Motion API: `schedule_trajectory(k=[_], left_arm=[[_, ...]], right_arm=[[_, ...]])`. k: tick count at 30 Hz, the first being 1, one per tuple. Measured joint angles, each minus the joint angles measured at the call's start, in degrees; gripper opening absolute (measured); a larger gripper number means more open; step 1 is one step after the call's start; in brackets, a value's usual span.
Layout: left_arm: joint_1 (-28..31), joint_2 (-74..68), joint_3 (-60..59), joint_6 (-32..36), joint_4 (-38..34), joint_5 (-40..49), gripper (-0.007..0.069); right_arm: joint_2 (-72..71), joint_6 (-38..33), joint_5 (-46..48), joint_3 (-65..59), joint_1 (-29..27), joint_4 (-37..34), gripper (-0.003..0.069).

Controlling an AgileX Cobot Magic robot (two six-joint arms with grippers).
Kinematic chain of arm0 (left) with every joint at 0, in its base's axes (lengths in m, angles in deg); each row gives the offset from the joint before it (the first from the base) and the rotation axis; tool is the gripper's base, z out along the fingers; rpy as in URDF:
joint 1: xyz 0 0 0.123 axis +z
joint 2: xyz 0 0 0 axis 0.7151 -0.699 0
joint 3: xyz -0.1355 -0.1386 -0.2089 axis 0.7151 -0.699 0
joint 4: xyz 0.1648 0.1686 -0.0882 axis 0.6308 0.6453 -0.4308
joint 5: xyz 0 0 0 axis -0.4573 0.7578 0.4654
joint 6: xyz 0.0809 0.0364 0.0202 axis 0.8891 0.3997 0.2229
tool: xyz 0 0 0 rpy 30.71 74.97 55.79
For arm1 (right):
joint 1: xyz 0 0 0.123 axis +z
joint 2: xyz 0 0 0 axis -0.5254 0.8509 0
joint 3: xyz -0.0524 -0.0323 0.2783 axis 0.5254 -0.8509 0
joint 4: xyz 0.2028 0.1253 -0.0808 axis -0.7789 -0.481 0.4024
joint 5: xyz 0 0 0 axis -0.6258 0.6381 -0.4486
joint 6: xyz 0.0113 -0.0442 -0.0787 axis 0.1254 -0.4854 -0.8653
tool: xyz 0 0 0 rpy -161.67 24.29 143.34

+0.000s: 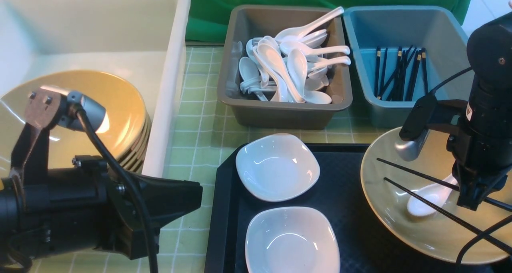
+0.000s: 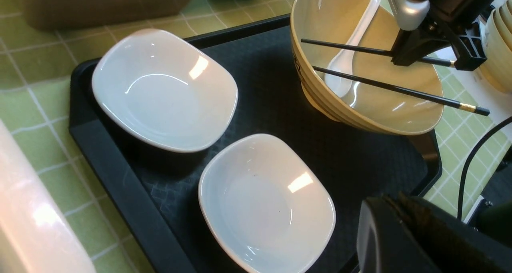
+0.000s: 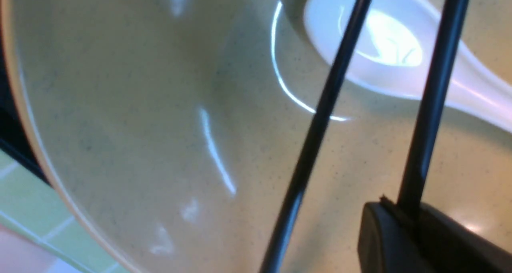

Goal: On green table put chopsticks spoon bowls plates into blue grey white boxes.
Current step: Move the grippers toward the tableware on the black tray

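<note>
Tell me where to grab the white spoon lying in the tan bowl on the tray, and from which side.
Best take the spoon by its handle, from above, jaws across its narrow width. The handle leans up the bowl wall, clear beyond the two chopsticks that cross above its low, wide scoop end.

At three o'clock one bowl point(image 1: 400, 233) holds two chopsticks point(image 1: 416, 173) and one spoon point(image 1: 420, 207), one tray point(image 1: 352, 193) carries two plates point(image 1: 277, 167), and three boxes, white box point(image 1: 176, 33), grey box point(image 1: 280, 115), blue box point(image 1: 400, 25), hold more, too crowded to count.
</note>
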Motion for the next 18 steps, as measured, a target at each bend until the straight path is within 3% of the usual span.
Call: schedule_trajectory(k=[13, 18], left_arm=[[0.00, 0.00, 0.00, -0.01, 0.00, 0.46, -0.0002], [0.00, 0.00, 0.00, -0.01, 0.00, 0.46, -0.0002]], right_arm=[[2.02, 9.04, 0.00, 0.00, 0.00, -0.76, 0.0095], [2.25, 11.31, 0.00, 0.00, 0.00, -3.19, 0.0174]])
